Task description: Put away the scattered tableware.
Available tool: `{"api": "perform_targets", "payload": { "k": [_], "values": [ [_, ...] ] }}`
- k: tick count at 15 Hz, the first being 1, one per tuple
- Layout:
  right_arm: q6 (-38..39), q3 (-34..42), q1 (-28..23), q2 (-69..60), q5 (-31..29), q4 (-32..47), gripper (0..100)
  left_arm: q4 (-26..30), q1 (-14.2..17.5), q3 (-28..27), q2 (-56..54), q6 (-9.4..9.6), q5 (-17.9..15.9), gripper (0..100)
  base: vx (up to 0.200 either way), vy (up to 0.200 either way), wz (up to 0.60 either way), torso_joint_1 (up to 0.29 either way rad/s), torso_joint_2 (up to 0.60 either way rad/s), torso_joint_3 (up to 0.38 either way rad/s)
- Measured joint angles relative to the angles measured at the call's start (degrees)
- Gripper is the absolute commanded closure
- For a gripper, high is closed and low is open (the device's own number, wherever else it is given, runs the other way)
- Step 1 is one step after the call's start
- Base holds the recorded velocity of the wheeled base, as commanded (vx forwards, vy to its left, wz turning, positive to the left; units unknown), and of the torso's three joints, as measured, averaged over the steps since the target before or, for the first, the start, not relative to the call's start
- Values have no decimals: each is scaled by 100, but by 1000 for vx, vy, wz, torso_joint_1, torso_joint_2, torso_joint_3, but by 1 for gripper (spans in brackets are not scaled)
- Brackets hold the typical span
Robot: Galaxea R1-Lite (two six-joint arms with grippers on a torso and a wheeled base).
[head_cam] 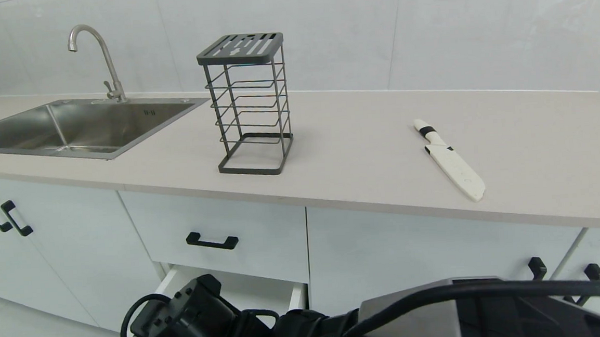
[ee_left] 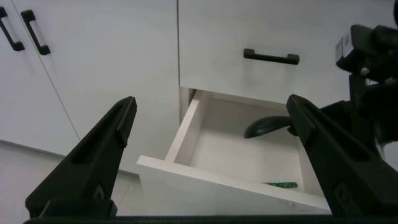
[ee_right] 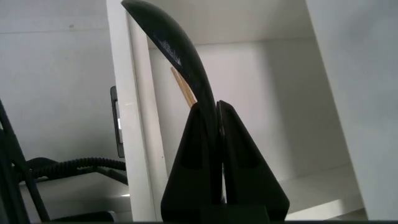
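My right gripper (ee_right: pixel 216 109) is shut on the handle of a black spoon (ee_right: pixel 177 46), held over the open white drawer (ee_right: pixel 267 93). From the left wrist view, the spoon's bowl (ee_left: pixel 266 127) hangs over the drawer (ee_left: pixel 186 134), well above its floor. My left gripper (ee_left: pixel 210 106) is open wide in front of the drawer, holding nothing. A white knife (head_cam: pixel 450 159) with a black band on its handle lies flat on the counter at the right. A dark wire rack (head_cam: pixel 249 104) with a slotted top stands mid-counter.
A steel sink (head_cam: pixel 78 127) with a faucet (head_cam: pixel 95 56) is set into the counter's left end. The open drawer (head_cam: pixel 179 280) sits below a shut one with a black handle (head_cam: pixel 211 241). A small green item (ee_left: pixel 278 185) and a thin wooden stick (ee_right: pixel 183 87) lie in it.
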Motion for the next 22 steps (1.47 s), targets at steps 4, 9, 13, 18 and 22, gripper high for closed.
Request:
{"api": "perform_targets", "payload": {
  "k": [4,9,13,18,22],
  "values": [
    [171,45,-176,294,0,-160,100,0,0,0,0,-1,-2,0,0,0,0,0,0,0],
    [367,41,-286,584,33,-316,100,0,0,0,0,0,0,0,0,0,0,0,0,0],
    [372,33,-361,835,55,-650,100,0,0,0,0,-1,0,0,0,0,0,0,0,0],
    [354,34,-394,1001,156,-657,100,0,0,0,0,-1,-2,0,0,0,0,0,0,0],
    [332,44,-372,1056,341,-658,100,0,0,0,0,0,-2,0,0,0,0,0,0,0]
  ]
}}
